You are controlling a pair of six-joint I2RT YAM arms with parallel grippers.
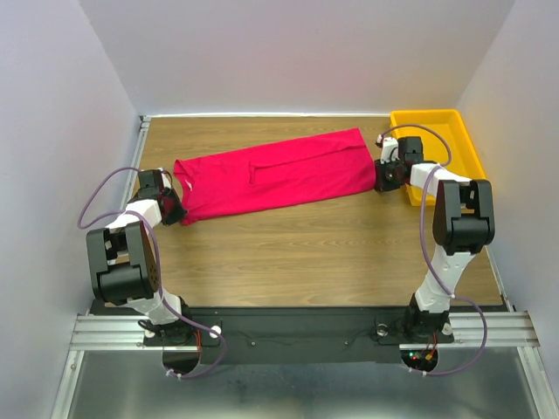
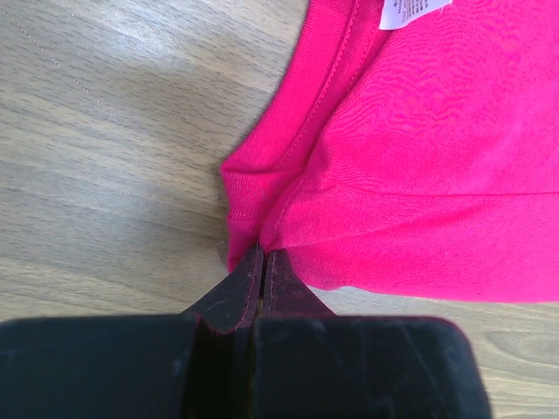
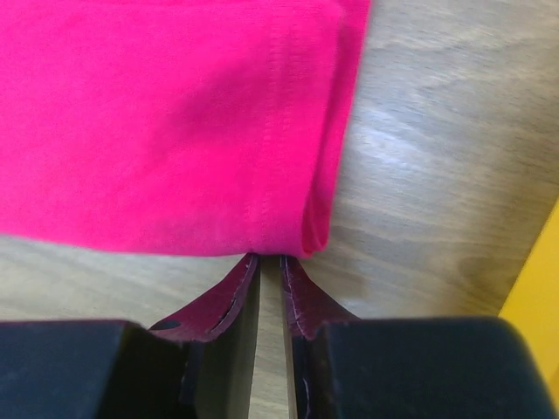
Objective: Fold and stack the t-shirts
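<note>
The crimson-pink t-shirt (image 1: 275,175) lies folded lengthwise as a long strip across the far middle of the table. My left gripper (image 1: 175,209) is at its left near corner. In the left wrist view my left gripper (image 2: 262,255) is shut on the shirt's edge (image 2: 262,209) beside the collar, and the cloth bunches into the tips. My right gripper (image 1: 384,179) is at the shirt's right near corner. In the right wrist view my right gripper (image 3: 271,257) has its jaws a narrow gap apart, tips touching the folded hem (image 3: 288,218), which lies flat.
A yellow plastic tray (image 1: 463,144) stands at the far right, just behind my right arm; its edge shows in the right wrist view (image 3: 537,297). White walls close in the table on three sides. Bare wood (image 1: 306,253) lies between the shirt and the arm bases.
</note>
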